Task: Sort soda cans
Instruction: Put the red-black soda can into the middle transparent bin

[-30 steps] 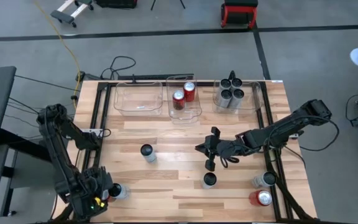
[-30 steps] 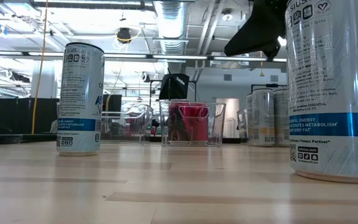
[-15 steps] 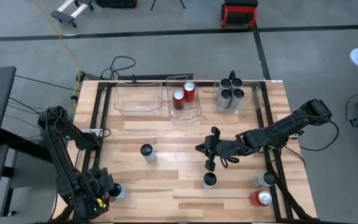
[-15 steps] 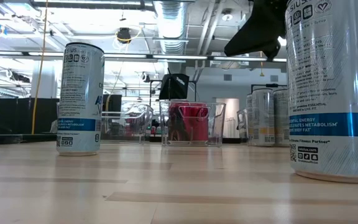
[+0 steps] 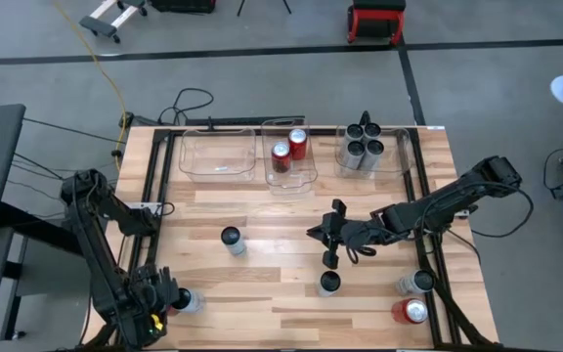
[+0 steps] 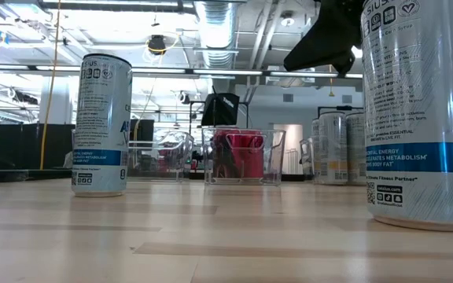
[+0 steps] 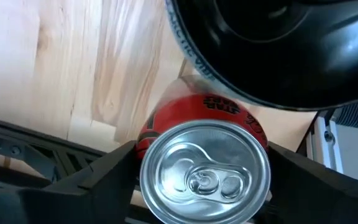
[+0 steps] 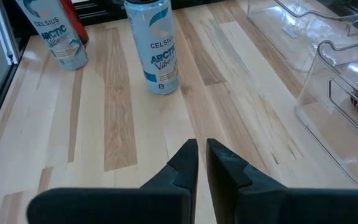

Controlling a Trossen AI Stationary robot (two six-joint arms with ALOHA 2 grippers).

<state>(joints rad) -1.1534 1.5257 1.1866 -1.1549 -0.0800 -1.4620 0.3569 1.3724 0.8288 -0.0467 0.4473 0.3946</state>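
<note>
At the table's near left corner a red soda can with a silver top stands upright, and my left gripper points down over it, one finger on each side. A taller silver-grey can with a dark top stands right beside it. Out on the table stand three more silver-grey cans and another red one. My right gripper hangs shut and empty above the table's middle. My left gripper has the red can's upper wall between its two fingers, one on each opposite side, just below the silver top. The fingers come from above, pointing down. The can stands upright on the table.
Along the far edge stand three clear bins: an empty left one, a middle one with two red cans, and a right one with several silver-grey cans. A black frame rail runs close by the left gripper.
</note>
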